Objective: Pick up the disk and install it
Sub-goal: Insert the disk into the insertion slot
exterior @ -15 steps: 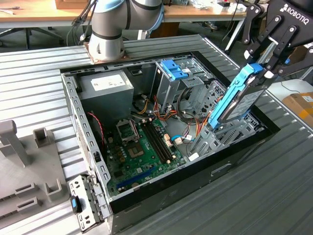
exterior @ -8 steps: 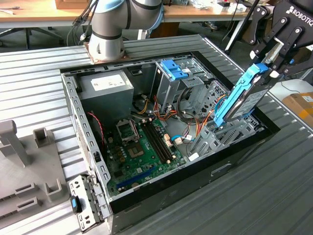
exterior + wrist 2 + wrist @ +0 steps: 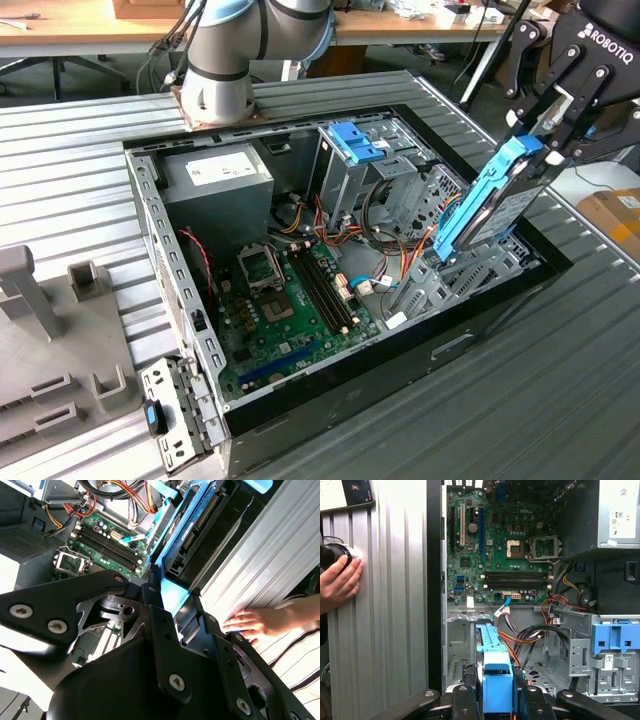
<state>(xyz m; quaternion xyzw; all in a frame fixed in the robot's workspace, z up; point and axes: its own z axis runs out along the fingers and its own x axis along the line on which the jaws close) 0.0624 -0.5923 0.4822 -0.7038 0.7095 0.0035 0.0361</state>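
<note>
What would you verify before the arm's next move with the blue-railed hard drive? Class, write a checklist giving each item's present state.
1. Grip: the black gripper is shut on the upper end of the flat grey metal disk with blue plastic rails: ok.
2. Disk seated: it stands tilted, its upper part above the open black computer case: not ok.
3. Orange wires beside the disk, touching or apart: cannot tell.
4. Person clear: a hand rests on the ribbed grey metal table beside the case: not ok.
</note>
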